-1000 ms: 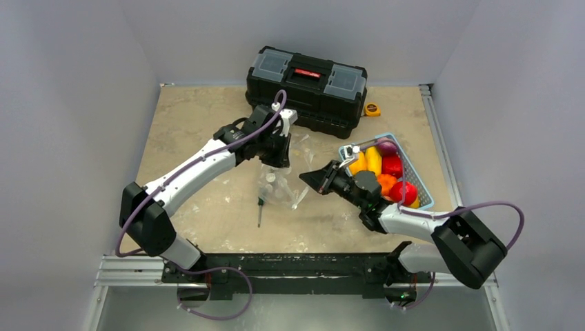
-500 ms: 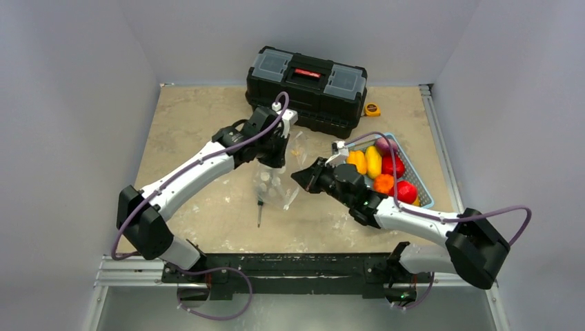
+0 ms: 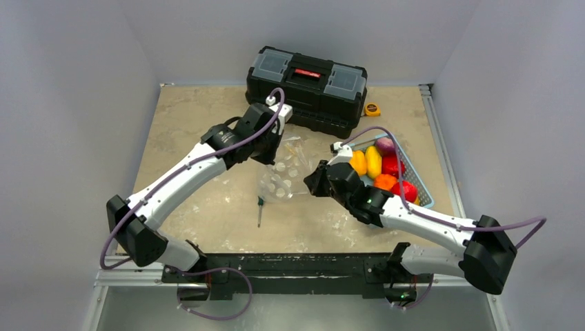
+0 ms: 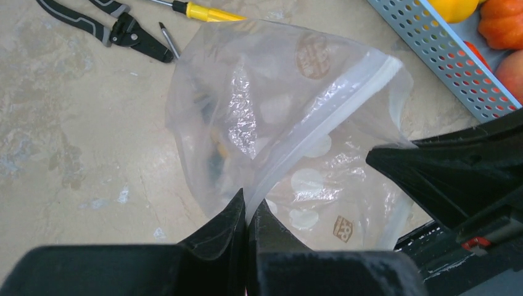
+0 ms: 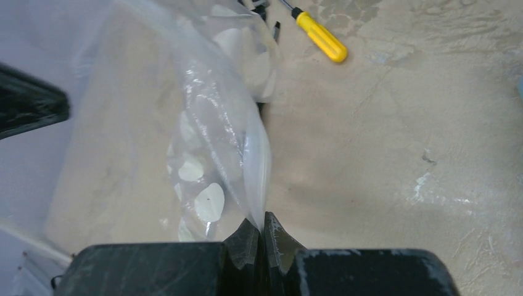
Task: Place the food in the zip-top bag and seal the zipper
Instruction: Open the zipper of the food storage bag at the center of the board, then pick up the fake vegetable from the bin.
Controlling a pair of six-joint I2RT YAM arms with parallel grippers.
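A mottled beige table [image 3: 186,124] sits inside plain pale grey walls, with a metal rail along its right side and the two arm bases on a dark bar at the near edge. At the far edge stands a black toolbox [image 3: 307,89] with a red latch, and a small yellow tape measure [image 3: 372,109] lies just beside its right end. To the right a light blue basket [image 3: 419,181] holds all the food [image 3: 373,162], in yellow, orange, red and purple pieces. The zip-top bag [image 3: 283,176] hangs above the middle of the table, between the arms and in front of the toolbox, with nothing seen inside it. The left fingers [image 4: 247,216] are pressed together on one end of the zipper [image 4: 327,114], which runs slanting away from them. The right fingers [image 5: 263,231] are likewise pinched together on the bag's rim, between bag and basket. A green-handled screwdriver [image 3: 260,210] lies on the table just near the bag's lower edge. A yellow-handled screwdriver [image 5: 319,37] and a black-and-grey hand tool [image 4: 105,24] lie under or beyond the bag, partly veiled by the plastic.
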